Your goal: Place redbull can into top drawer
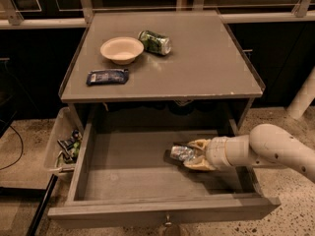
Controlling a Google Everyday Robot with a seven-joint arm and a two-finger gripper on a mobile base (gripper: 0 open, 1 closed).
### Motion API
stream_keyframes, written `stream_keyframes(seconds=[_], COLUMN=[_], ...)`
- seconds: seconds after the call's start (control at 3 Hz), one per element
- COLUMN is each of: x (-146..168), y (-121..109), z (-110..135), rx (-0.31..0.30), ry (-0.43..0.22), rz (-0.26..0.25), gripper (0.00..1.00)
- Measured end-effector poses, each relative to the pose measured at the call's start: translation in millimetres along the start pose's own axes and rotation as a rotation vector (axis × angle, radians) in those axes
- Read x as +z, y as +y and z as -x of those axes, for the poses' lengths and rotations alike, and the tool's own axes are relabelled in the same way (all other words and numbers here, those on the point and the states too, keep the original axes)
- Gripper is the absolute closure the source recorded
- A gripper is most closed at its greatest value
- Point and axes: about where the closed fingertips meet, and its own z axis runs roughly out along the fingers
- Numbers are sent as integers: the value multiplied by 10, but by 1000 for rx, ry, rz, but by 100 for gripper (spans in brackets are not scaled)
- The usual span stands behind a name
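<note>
Pincer [192, 155] with redbull can [179, 153] in drawer [128, 173]

**Out of sight**

Lower right, the cream two-finger gripper [193, 156] opens around and hides one end of the slim shiny silver redbull can [180, 153]; its arm [275, 149] leaves the right edge. The wide grey wooden top drawer [123, 181] has its small knob [168, 223] clipped by the bottom edge. Contents of the clear plastic bin [55, 136], lower left: unreadable.

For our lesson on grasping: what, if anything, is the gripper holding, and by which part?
The gripper, inside the open drawer, is letting go of the silver can, its fingers still around the end nearer the arm; the can's other end sticks out free.
</note>
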Motion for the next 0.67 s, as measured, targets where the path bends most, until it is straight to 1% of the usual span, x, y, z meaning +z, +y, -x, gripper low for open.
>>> stream_keyframes(seconds=[0.67], x=[1], y=[0], z=[0], rx=[0], ry=[0], rz=[0], gripper=[36])
